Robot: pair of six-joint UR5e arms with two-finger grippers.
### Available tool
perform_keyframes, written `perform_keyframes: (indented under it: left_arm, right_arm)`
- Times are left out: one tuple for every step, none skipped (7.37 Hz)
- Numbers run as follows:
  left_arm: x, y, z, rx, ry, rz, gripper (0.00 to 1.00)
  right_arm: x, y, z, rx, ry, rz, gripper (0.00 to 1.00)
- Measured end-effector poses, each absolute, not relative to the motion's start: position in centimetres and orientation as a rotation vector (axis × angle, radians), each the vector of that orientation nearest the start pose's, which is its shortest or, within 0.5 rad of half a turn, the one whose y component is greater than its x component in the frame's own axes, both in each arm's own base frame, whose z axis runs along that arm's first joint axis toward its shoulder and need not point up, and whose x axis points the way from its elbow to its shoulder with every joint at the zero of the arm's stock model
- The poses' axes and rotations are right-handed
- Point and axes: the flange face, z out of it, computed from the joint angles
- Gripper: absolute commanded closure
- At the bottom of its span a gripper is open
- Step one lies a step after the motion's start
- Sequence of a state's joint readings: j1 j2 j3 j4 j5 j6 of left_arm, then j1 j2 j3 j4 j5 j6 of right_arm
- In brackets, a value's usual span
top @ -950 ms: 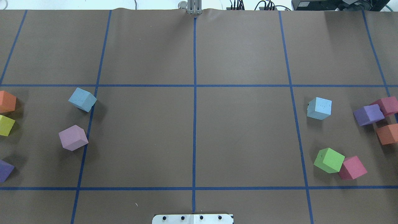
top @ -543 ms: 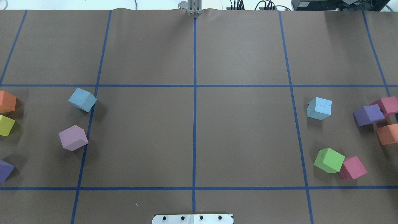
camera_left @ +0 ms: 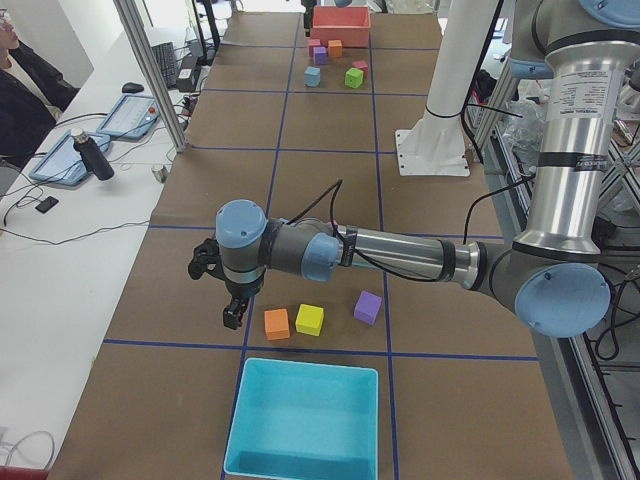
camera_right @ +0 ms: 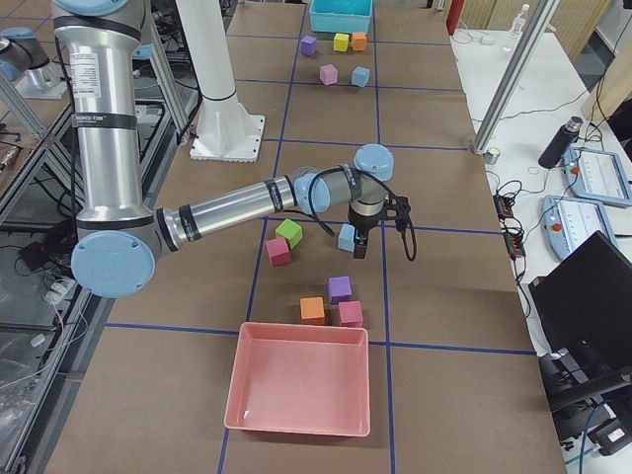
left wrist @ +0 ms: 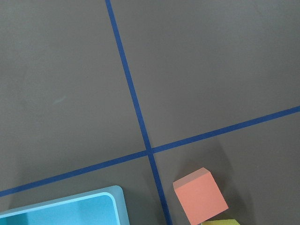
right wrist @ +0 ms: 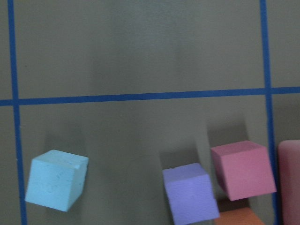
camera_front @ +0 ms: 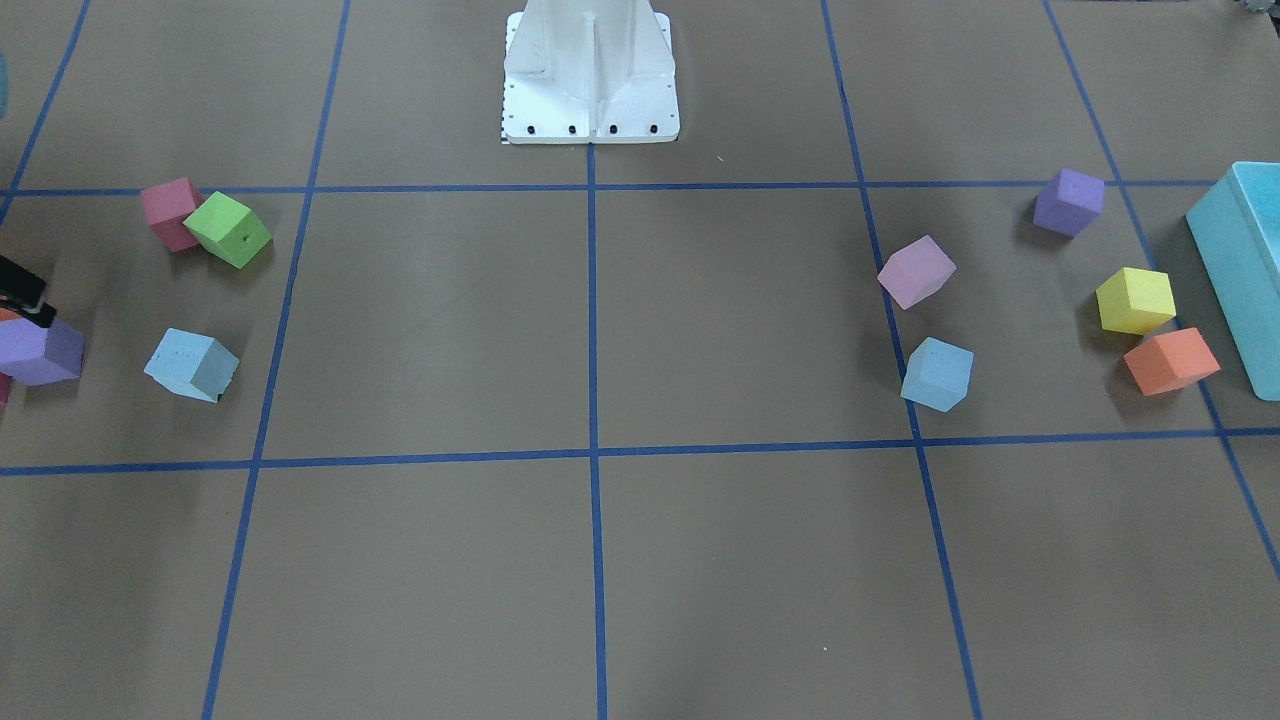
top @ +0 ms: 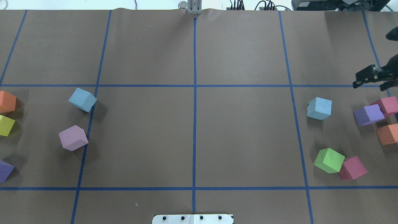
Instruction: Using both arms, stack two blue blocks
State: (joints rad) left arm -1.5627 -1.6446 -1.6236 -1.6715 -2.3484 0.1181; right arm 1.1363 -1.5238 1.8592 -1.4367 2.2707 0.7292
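Observation:
Two pale blue blocks lie far apart on the brown table, one on the left (top: 82,99) (camera_front: 937,374) and one on the right (top: 319,108) (camera_front: 190,365) (right wrist: 56,180). My right gripper (top: 370,83) enters at the overhead view's right edge, beyond and to the right of the right blue block. Its fingers look apart and hold nothing. The exterior right view shows it (camera_right: 360,240) hanging close beside that block (camera_right: 346,237). My left gripper (camera_left: 218,285) shows only in the exterior left view, over the table beside the orange cube (camera_left: 277,323). I cannot tell whether it is open or shut.
A purple (top: 369,114), a red (top: 387,105) and an orange cube (top: 388,133) cluster right of the right blue block. A green (top: 329,160) and a red cube (top: 352,168) lie nearer me. A lilac cube (top: 73,137) lies near the left block. A teal box (camera_front: 1245,270) and a pink tray (camera_right: 296,380) stand at the table's ends.
My right gripper has come into the overhead view at its right edge; it was out of view before. No block has moved.

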Motion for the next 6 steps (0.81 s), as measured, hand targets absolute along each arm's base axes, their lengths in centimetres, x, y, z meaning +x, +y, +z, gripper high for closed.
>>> perform_keyframes:
  left_arm:
    - [-5.9, -53.4, 58.4, 0.257, 0.763, 0.207, 0.02]
    - [-5.9, -53.4, 58.5, 0.257, 0.763, 0.207, 0.02]
    - [-5.9, -53.4, 58.5, 0.257, 0.763, 0.208, 0.02]
    - [-5.9, -53.4, 58.5, 0.257, 0.763, 0.208, 0.02]
    - [-5.9, -53.4, 58.4, 0.257, 0.763, 0.209, 0.02]
    - [-5.9, -53.4, 58.4, 0.258, 0.763, 0.209, 0.02]
  right_arm:
    - [-20.2, -48.6, 47.5, 0.019, -0.812, 0.144, 0.00]
    - [-23.6, -47.7, 47.7, 0.035, -0.798, 0.154, 0.00]
    - [-25.5, -47.2, 48.1, 0.039, -0.787, 0.151, 0.00]
    - [-26.8, -46.9, 48.7, 0.037, -0.773, 0.143, 0.00]
    - [-27.5, -46.7, 49.4, 0.036, -0.756, 0.138, 0.00]
    - [-28.2, -46.7, 50.1, 0.032, -0.741, 0.133, 0.00]
